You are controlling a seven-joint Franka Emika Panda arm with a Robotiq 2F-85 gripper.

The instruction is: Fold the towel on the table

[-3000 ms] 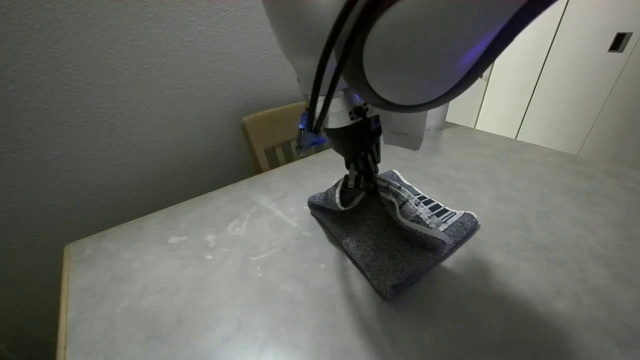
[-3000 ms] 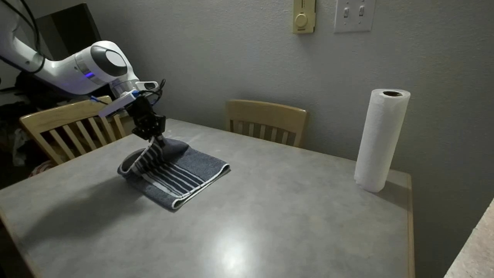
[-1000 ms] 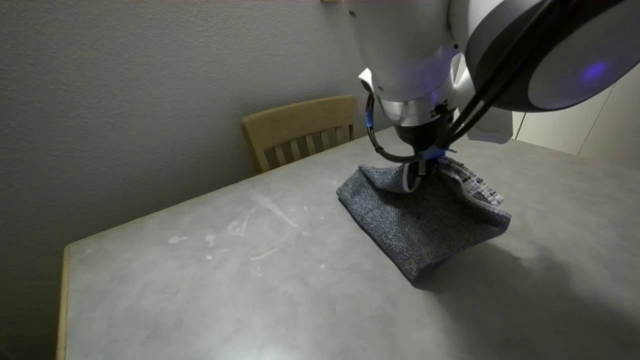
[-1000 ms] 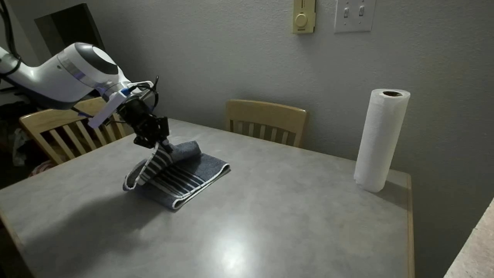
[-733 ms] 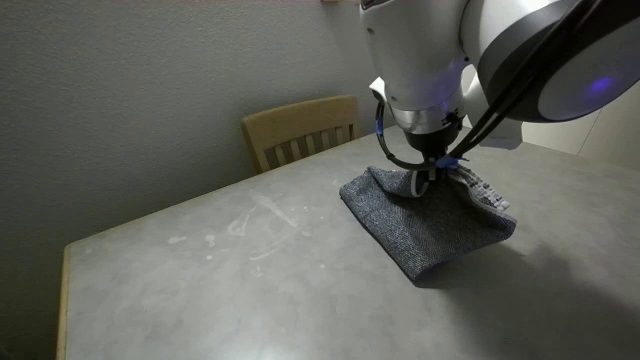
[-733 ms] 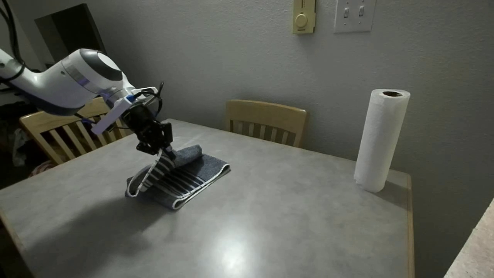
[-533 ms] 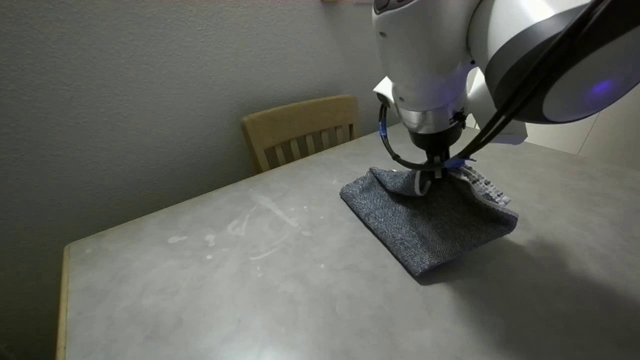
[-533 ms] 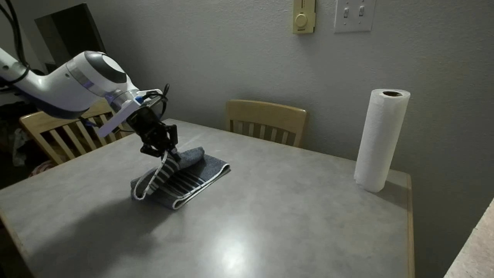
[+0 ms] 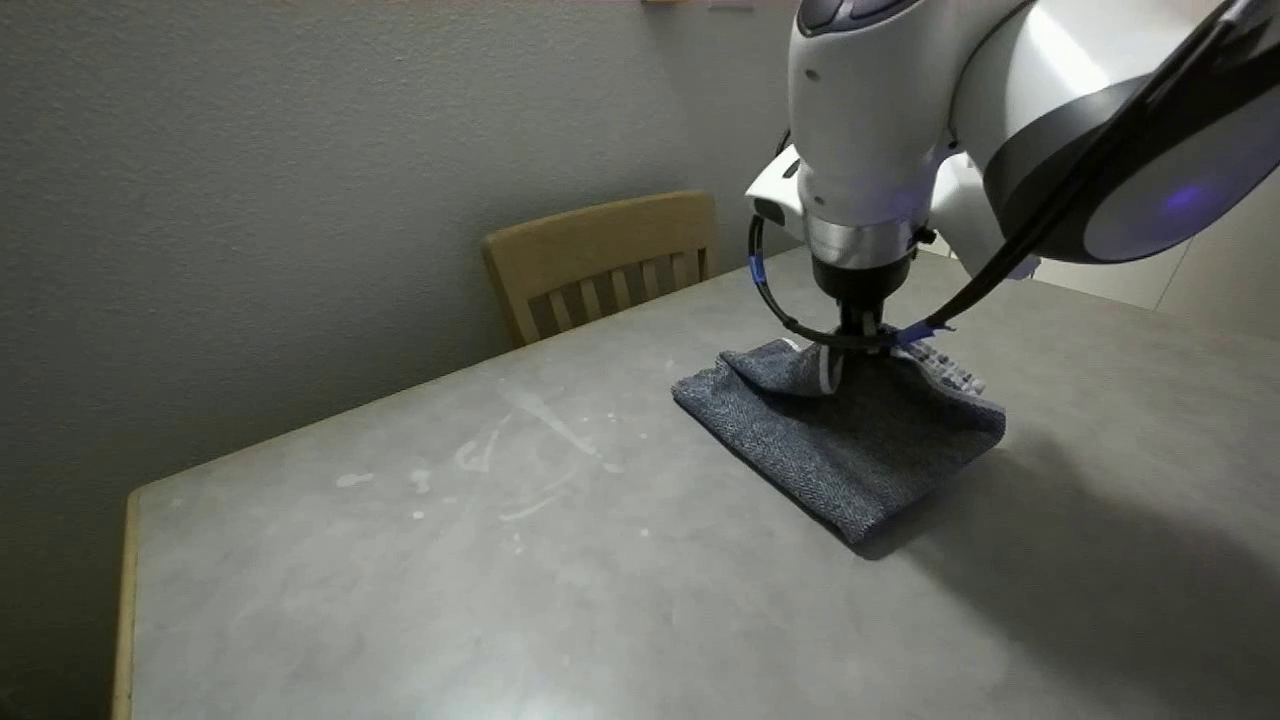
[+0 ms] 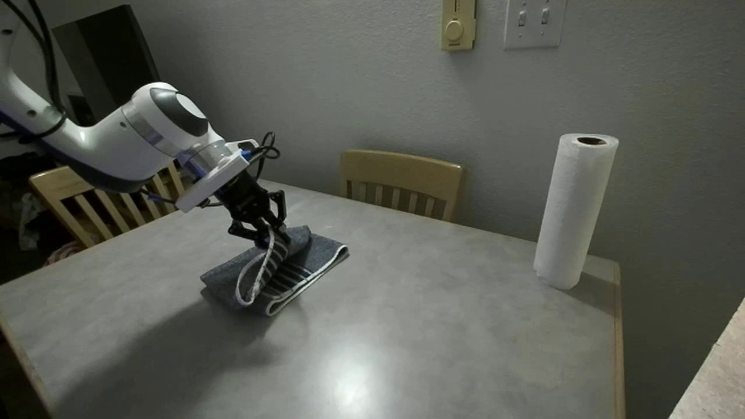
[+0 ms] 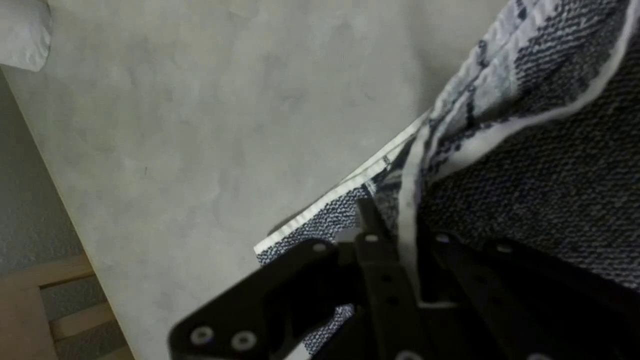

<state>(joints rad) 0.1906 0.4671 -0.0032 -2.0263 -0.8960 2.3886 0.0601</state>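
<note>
End effector — pinching towel by raised edge | lower layers beneath — on table

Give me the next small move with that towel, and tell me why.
Probably ease the end effector down a little: in the wrist view it holds the towel by its white edge, and in both exterior views that part stands raised instead of lying flat.

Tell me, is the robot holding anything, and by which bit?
Yes, the gripper holds the towel by a white-trimmed edge, which passes between the fingers in the wrist view.
</note>
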